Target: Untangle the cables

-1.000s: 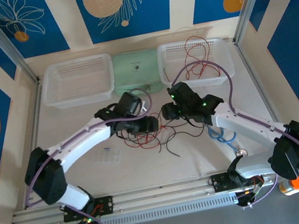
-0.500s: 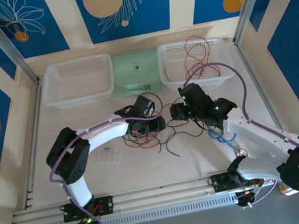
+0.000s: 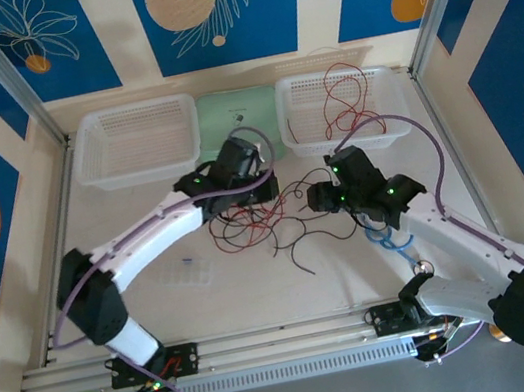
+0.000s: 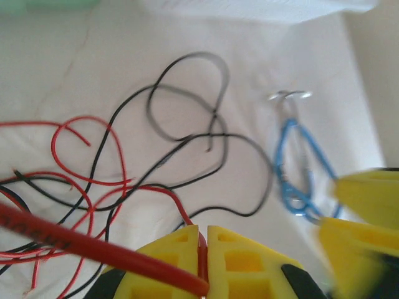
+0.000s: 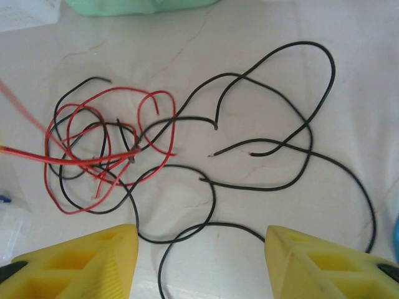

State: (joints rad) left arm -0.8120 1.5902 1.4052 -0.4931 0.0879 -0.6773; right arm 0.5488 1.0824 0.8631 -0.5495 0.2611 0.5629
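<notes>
Now the left fingers have clenched a red cable beside the tangle, ready for pulling; the right fingers stay released.

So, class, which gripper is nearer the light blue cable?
Right. The right gripper hovers just beside the blue cable; the left gripper, jaws shut on a red wire, sits farther left.

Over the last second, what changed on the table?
The left hand shut on a red cable and moved toward the baskets. The right hand drifted slightly right, still open over the black cables. The baskets stayed put.
</notes>
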